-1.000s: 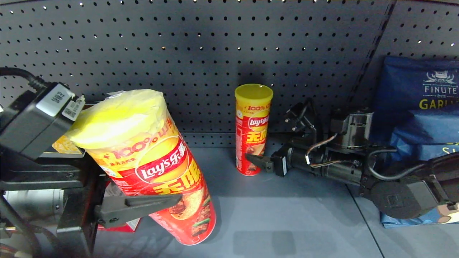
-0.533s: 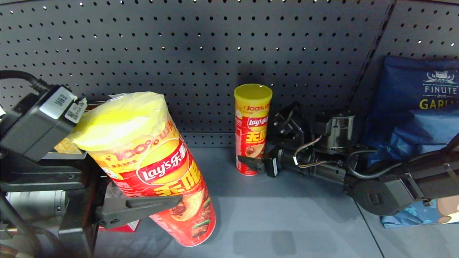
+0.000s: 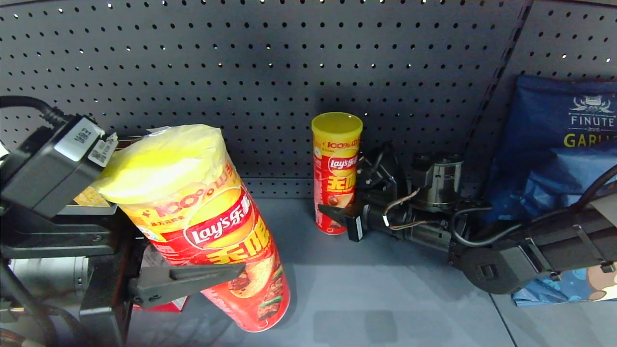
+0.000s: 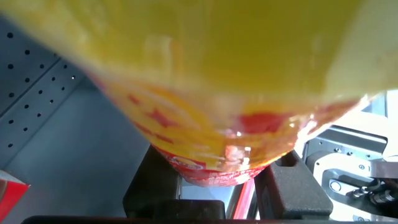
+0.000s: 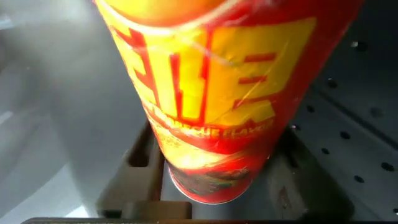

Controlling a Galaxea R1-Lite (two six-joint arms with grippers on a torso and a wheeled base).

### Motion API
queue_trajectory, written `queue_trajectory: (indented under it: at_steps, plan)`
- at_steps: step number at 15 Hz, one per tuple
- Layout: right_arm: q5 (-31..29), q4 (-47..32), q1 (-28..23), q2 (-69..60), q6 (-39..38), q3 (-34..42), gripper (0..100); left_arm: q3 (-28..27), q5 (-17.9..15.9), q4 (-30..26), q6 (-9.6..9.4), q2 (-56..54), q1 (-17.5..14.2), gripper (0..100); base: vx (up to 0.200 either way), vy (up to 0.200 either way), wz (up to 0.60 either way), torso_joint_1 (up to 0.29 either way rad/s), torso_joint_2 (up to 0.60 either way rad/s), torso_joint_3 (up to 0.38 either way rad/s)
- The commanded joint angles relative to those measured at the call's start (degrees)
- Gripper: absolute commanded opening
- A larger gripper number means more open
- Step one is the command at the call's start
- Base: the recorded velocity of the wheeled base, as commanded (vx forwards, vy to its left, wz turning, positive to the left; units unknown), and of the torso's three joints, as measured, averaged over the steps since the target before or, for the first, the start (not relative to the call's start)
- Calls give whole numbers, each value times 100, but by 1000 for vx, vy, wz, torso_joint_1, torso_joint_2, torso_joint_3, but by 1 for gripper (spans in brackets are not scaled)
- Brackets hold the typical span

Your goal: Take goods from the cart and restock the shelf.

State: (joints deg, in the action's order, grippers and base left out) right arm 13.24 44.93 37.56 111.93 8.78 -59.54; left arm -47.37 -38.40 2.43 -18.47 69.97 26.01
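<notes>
A large red and yellow chips can (image 3: 202, 217) leans tilted over the front left of the grey shelf (image 3: 385, 294), with my left gripper (image 3: 207, 274) shut on its lower body. The left wrist view has this can (image 4: 217, 93) between the left gripper's (image 4: 217, 193) fingers. A second, matching chips can (image 3: 336, 164) stands upright near the pegboard back. My right gripper (image 3: 335, 212) comes in from the right and is shut on its lower part. In the right wrist view that can (image 5: 211, 112) sits between the right gripper's (image 5: 214, 186) fingers.
Blue snack bags (image 3: 564, 144) are stacked at the right end of the shelf, behind my right arm. A dark pegboard wall (image 3: 241, 72) closes the back. A small red box (image 3: 164, 302) lies under my left gripper. Bare shelf floor lies between the two cans.
My right arm has swung left, and the upright can has shifted slightly left with it. The left gripper and its tilted can have barely moved.
</notes>
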Motion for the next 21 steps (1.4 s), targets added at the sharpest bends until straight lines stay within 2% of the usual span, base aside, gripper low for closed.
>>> queue_trajectory:
  at_steps: [1,6,8,11,14,16,21]
  plan:
    - [-58,-29,111,-181,1,65,0,0,-1,4,1,-1,0,0,0,0,0,0,0,0]
    - [-691,-582,375,-1411,-8,812,0,-9,-18,4,54,-10,0,0,0,0,0,0,0,0]
    - [-1007,-494,436,-1868,-157,1340,0,-35,-18,-5,115,-10,18,0,0,0,0,0,0,0]
    - [-1122,-477,814,-2475,-535,2078,0,-26,-10,-5,221,-10,9,0,0,0,0,0,0,0]
    - [-1271,50,990,-2615,-570,2667,0,-62,8,4,282,-1,9,0,0,0,0,0,0,0]
    - [-1236,490,999,-2606,-588,3185,0,-88,149,-14,291,-10,9,0,0,0,0,0,0,0]
    - [-1254,622,1201,-2475,-728,3379,0,-70,254,-5,300,-36,26,0,0,0,0,0,0,0]
